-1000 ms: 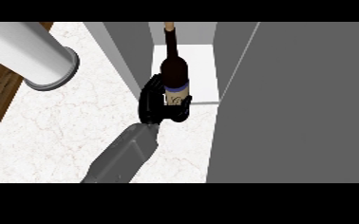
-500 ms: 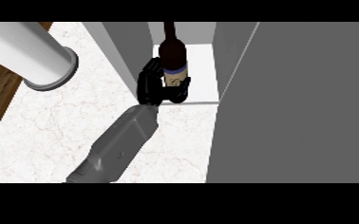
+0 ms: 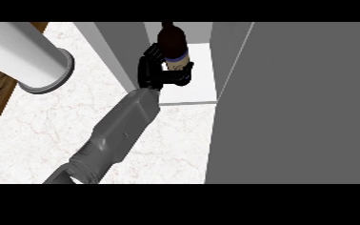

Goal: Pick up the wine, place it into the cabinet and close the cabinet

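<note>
White marble counter (image 3: pixel 63 124) with faint veins fills left and lower part; strip of brown wood (image 3: pixel 8 83) at far left edge. Big pale cylinder (image 3: pixel 32 59) lies tilted over upper left corner. Grey forearm comes up from lower edge to one black hand (image 3: pixel 156 72), which side cannot tell; fingers curled around lower body of wine bottle (image 3: pixel 172 45). Bottle upright, dark, over white cabinet floor (image 3: pixel 197 83), between grey side walls. Wide grey cabinet door (image 3: pixel 295 105) covers right part
</note>
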{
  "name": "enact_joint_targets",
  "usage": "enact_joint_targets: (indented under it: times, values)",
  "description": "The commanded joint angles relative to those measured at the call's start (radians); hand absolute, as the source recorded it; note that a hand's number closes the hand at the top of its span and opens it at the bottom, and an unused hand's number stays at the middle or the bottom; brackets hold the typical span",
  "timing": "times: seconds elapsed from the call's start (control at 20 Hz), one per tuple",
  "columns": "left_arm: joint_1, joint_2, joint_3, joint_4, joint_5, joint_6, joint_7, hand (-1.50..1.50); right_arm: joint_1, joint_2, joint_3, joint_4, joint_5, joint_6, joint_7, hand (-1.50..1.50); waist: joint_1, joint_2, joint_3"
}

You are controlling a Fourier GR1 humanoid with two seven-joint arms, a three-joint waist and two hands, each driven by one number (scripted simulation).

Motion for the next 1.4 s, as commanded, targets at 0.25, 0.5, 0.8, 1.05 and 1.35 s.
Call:
enact_joint_targets:
  times: [0.25,0.5,0.8,1.05,1.35]
  values:
    - [-0.090,0.000,-0.005,0.100,0.026,0.013,0.086,1.50,-0.044,0.001,-0.004,0.084,0.004,0.018,-0.052,-1.50,-0.024,0.009,0.000]
    - [-0.072,0.000,-0.013,0.058,0.079,0.036,0.037,1.50,-0.058,-0.014,-0.041,0.100,-0.039,0.044,-0.085,-1.50,-0.044,0.013,0.000]
    - [-0.124,0.000,-0.032,0.090,0.097,0.055,0.088,1.50,-0.016,0.014,0.034,0.075,0.012,0.031,-0.075,-1.50,-0.053,0.013,0.000]
    - [0.026,0.000,-0.122,0.020,0.119,0.020,0.005,1.50,-0.045,0.007,0.008,0.095,-0.023,0.029,-0.059,-1.50,-0.067,0.016,0.000]
    - [0.026,0.000,-0.179,-0.077,0.197,0.118,0.023,1.50,-0.058,-0.001,-0.002,0.105,-0.040,0.043,-0.071,-1.50,-0.082,0.015,0.000]
